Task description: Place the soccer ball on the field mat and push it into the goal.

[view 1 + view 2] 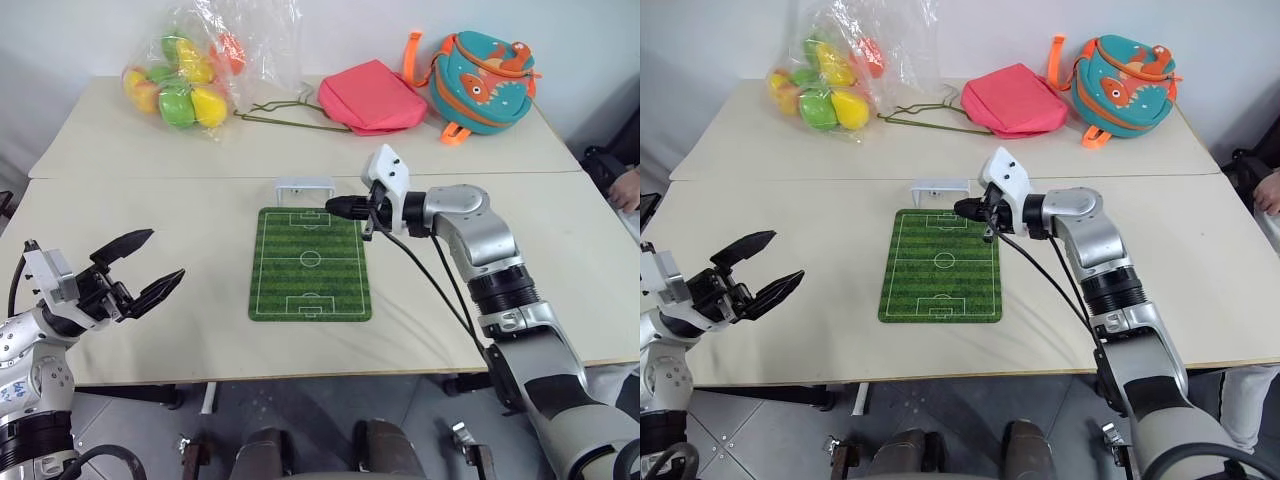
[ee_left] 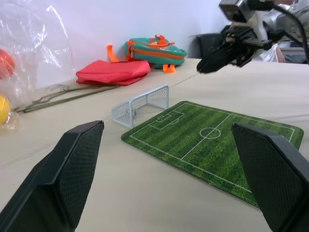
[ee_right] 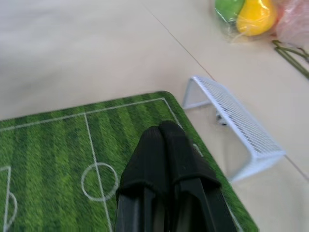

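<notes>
The right gripper (image 1: 340, 207) has its two black fingers pressed together, with nothing visible between them, and hangs just above the far right corner of the mat (image 1: 310, 264), pointing left toward the goal (image 1: 304, 186). The goal stands upright on the tabletop (image 1: 150, 225) just beyond the mat's far edge, its open mouth facing the mat; in the right wrist view the white netted frame sits close beside the closed fingers (image 3: 161, 150). I can see the small black-and-white ball inside the goal. It is already in the net, so the push is done and only pulling away remains. The right arm reaches forward across the tabletop with the elbow low at the near edge and the forearm angled up and left to the wrist. The left gripper (image 1: 140, 268) is spread wide and empty, held above the near left part of the tabletop, well apart from the mat and pointing toward it. At the far side lie a bag of toy fruit (image 1: 185, 82), a wire hanger (image 1: 285, 112), a pink pouch (image 1: 372, 97) and a teal backpack (image 1: 483, 82).
</notes>
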Controlling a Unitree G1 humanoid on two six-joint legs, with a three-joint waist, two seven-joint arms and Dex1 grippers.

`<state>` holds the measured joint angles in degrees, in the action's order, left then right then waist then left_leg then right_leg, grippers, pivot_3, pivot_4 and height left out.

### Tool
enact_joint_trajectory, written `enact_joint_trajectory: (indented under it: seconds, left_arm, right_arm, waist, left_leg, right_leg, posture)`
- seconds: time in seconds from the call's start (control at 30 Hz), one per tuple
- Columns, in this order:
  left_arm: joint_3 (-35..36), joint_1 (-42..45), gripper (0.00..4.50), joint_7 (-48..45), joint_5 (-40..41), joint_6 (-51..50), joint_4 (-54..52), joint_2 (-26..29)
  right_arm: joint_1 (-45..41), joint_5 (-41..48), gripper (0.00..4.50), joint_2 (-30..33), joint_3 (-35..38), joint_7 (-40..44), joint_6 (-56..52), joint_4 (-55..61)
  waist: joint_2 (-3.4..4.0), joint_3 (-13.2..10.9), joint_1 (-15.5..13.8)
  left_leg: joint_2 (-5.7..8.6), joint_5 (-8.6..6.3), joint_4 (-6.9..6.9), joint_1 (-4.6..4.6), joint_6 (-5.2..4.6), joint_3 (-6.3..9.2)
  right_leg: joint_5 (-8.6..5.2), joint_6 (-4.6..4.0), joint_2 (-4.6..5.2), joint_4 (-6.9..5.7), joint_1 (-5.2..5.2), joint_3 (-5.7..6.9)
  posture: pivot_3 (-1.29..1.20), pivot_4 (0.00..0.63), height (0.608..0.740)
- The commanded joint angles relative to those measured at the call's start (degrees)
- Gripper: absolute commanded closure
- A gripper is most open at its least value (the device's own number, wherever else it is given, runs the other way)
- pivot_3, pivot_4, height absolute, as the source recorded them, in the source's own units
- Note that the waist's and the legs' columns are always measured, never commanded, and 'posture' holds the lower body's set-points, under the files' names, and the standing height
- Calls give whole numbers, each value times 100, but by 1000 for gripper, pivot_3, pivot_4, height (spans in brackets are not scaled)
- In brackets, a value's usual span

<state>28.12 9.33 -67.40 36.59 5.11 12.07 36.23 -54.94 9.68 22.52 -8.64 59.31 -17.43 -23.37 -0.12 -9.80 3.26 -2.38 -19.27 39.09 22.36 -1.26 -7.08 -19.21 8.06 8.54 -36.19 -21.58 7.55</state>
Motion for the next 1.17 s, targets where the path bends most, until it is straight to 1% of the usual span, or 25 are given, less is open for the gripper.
enact_joint_trajectory:
  seconds: [0.03,0.1,0.17,0.2,0.27,0.3,0.33,0.4,0.47,0.67,0.83,0.93,1.07,1.13,1.17]
  left_arm:
    - [118,74,0,188,110,-97,-112,53]
    - [141,41,0,312,71,-202,-94,96]
    - [167,-15,0,480,-28,-295,-51,162]
    - [227,-38,0,730,-39,-474,-47,193]
    - [345,-84,0,915,17,-620,-38,246]
    - [381,-122,0,1059,-45,-640,-38,264]
    - [395,-151,0,1142,-97,-638,-46,273]
    - [407,-266,0,1120,-74,-733,-105,301]
    - [449,-358,0,1008,32,-809,-142,307]
    - [649,-620,0,752,190,-974,-183,423]
    - [749,-733,0,630,222,-1108,-196,538]
    - [801,-780,0,675,201,-1202,-200,581]
    - [837,-863,0,688,216,-1323,-296,561]
    - [748,-874,0,714,70,-1218,-317,533]
    - [752,-796,0,900,34,-1192,-333,470]
  right_arm:
    - [-83,157,4462,166,223,118,74,146]
    - [12,226,4462,291,278,237,8,237]
    - [255,309,4462,569,331,489,-33,300]
    - [464,363,4462,775,388,650,-60,305]
    - [984,453,4101,1234,555,1062,268,290]
    - [1171,588,3905,1293,856,1077,760,135]
    - [1265,686,3564,1297,1065,1058,1125,14]
    - [1320,834,2835,1358,1377,1005,1216,-294]
    - [1469,833,2232,1511,1419,1192,1250,-437]
    - [2005,981,93,2066,1650,1942,1563,-758]
    - [2288,1042,37,2407,1783,2240,1682,-881]
    - [2435,1101,37,2433,1943,2064,1627,-768]
    - [2795,1272,37,2339,2207,1583,1392,-231]
    - [3020,1415,37,1990,2436,955,1365,106]
    - [3149,1426,37,1798,2530,551,1310,308]
  waist:
    - [0,0,0]
    - [0,0,0]
    - [-1,0,-10]
    - [-1,0,-31]
    - [-4,-1,-108]
    - [-6,-2,-141]
    - [-8,-4,-148]
    - [-1,-12,-133]
    - [0,-12,-100]
    - [-1,-13,-128]
    - [0,-14,-153]
    - [0,-13,-155]
    - [0,-14,-163]
    - [-2,-13,-164]
    - [-2,-13,-164]
  left_leg:
    - [-1,0,0,0,0,0]
    - [-2,0,0,0,0,0]
    - [-2,0,0,0,0,0]
    - [-3,0,-1,0,0,4]
    - [0,-1,-1,1,-2,17]
    - [0,-3,-1,1,-4,18]
    - [3,-5,-3,1,-8,15]
    - [18,-5,-4,3,-9,0]
    - [25,-5,-2,0,-8,-12]
    - [-6,-3,0,-5,-5,-13]
    - [-8,-3,3,-5,-5,-20]
    - [-10,-3,4,-9,-5,-21]
    - [-11,-3,3,-8,-5,-20]
    - [-11,-3,3,-8,-5,-20]
    - [-13,-3,5,-9,-5,-19]
  right_leg:
    - [0,0,0,0,0,-1]
    - [0,0,1,0,0,-2]
    - [0,0,1,1,0,-2]
    - [0,0,1,1,2,-1]
    - [0,0,2,2,7,-1]
    - [0,0,2,3,8,-1]
    - [0,0,3,8,9,-1]
    - [0,0,4,20,7,-3]
    - [0,0,4,20,7,-8]
    - [0,0,1,18,8,-9]
    - [0,0,1,19,8,-15]
    - [0,0,1,18,10,-17]
    - [0,0,1,17,8,-16]
    - [0,0,1,18,9,-16]
    - [0,0,0,15,10,-15]
  posture:
    - [0,150,740]
    - [0,150,740]
    - [0,150,740]
    - [0,150,740]
    - [0,150,740]
    - [0,150,740]
    - [0,150,740]
    - [0,150,740]
    - [0,150,740]
    - [0,150,740]
    - [0,150,740]
    - [0,150,740]
    - [0,150,740]
    - [0,150,740]
    - [0,150,740]
